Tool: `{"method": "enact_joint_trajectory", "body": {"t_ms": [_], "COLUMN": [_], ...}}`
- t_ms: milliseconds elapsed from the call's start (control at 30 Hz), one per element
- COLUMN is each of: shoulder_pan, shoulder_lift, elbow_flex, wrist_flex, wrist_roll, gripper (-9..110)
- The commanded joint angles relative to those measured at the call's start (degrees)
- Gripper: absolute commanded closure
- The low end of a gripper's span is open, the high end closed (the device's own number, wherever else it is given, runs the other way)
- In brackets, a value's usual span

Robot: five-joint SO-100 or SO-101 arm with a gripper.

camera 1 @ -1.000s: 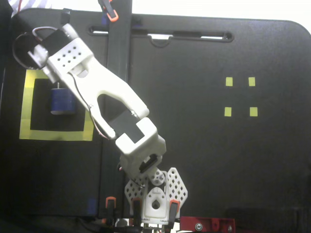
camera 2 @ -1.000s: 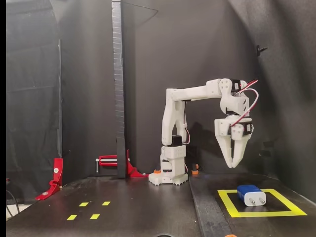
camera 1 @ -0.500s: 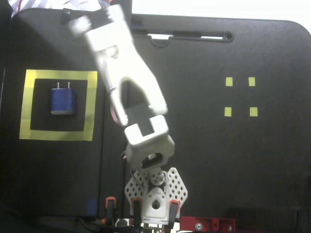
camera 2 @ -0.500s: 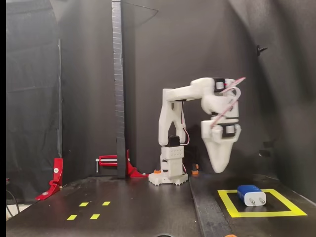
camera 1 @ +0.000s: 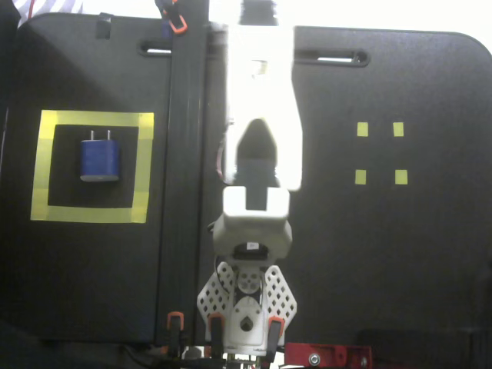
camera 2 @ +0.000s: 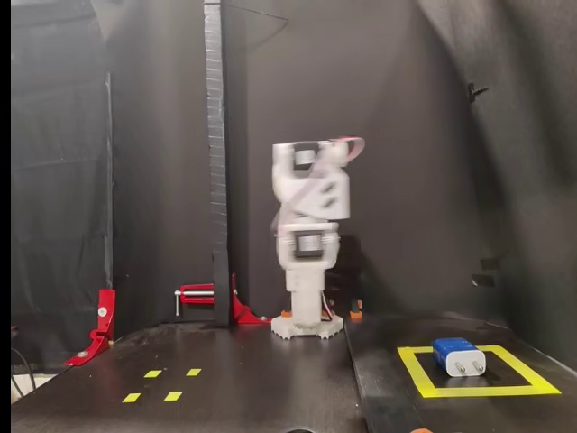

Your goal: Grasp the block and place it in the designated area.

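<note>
**Block inside yellow square; arm folded at centre**

Nearest the lens in a fixed view: white arm (camera 1: 257,115), overexposed, running down the middle of the picture from the top edge to its perforated base (camera 1: 246,304) at the bottom edge. Gripper: not identifiable in this view; opening cannot be told.

Item: block (camera 1: 101,158), dark blue, rounded, two short silver prongs pointing toward the top of this view. Lies flat on the black interior of the designated area (camera 1: 92,122), clear of the tape on all sides, slightly above the square's centre as pictured. Well apart from the arm, left of it.

Item: designated area, square of wide yellow tape, left half of the black table (camera 1: 384,269).

Item: four small yellow tape squares (camera 1: 378,153), two by two, right half of the table, nothing on them.

Item: dark vertical strip (camera 1: 184,192) between the yellow square and the arm.

Item: red clamp (camera 1: 327,356), bottom edge, right of the base.

Other fixed view, low and frontal: block (camera 2: 459,356) in the foreground right, prongs facing the lens, inside the designated area (camera 2: 415,368). Arm (camera 2: 309,216) folded upright on its base (camera 2: 306,327) at the rear centre, somewhat blurred; gripper state cannot be told here either. Tape squares (camera 2: 164,384) foreground left. Red clamps (camera 2: 95,329) at the left rear beside a dark upright post (camera 2: 216,162).
</note>
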Motion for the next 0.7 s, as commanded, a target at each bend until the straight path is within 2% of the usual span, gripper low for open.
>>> {"method": "enact_joint_trajectory", "body": {"t_ms": [0, 200, 667], "shoulder_pan": [1.3, 1.6, -1.7], "shoulder_lift": [3.6, 11.1, 52.9], "elbow_flex": [-2.2, 4.2, 51.4], "wrist_flex": [0.2, -4.3, -40.5], "wrist_roll": [-0.7, -1.6, -1.7], "gripper": [102, 102, 102]}}
